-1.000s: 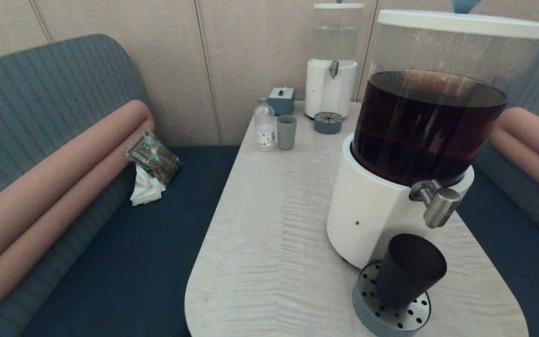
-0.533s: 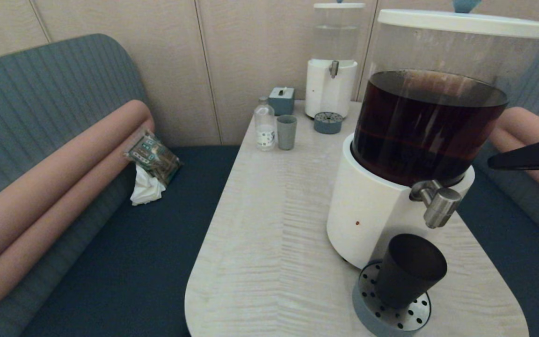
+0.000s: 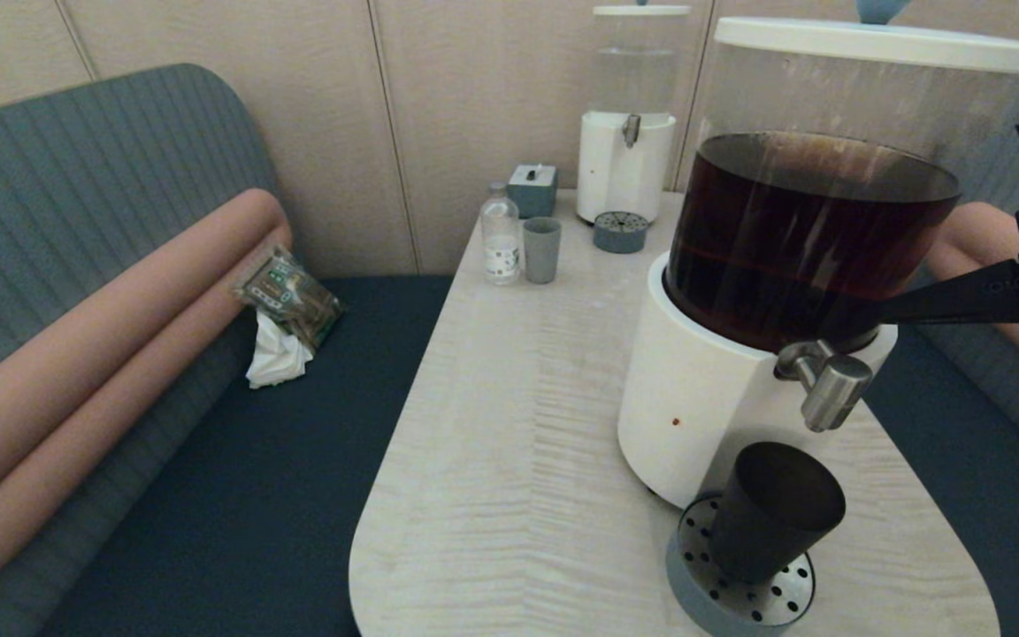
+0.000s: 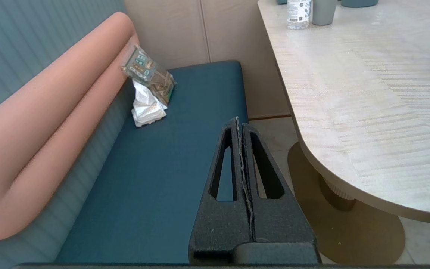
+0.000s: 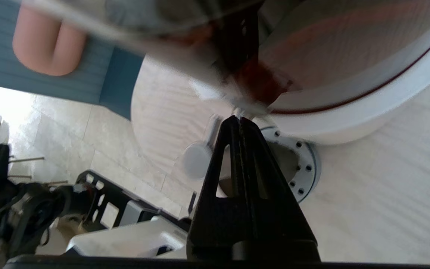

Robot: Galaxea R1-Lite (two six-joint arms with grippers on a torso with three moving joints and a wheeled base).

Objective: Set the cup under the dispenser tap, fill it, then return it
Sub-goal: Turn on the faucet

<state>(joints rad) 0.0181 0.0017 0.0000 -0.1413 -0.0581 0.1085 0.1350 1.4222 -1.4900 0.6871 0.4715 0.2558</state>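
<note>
Right hand (image 3: 894, 310), fingers pressed together, is up beside the dispenser tap (image 3: 828, 385). The cup (image 3: 770, 513) sits on the drip tray (image 3: 704, 588), under the tap. Push the tap gently and watch the cup fill. Left hand (image 4: 239, 123) rests pressed together off the bench (image 3: 509, 442).

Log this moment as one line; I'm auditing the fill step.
cup: on drip tray, under dispenser tap | right gripper: shut, beside tap | left gripper: shut, parked over bench

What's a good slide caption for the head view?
Black cup on the drip tray beneath the steel tap; right gripper reaches in from the side.
</note>
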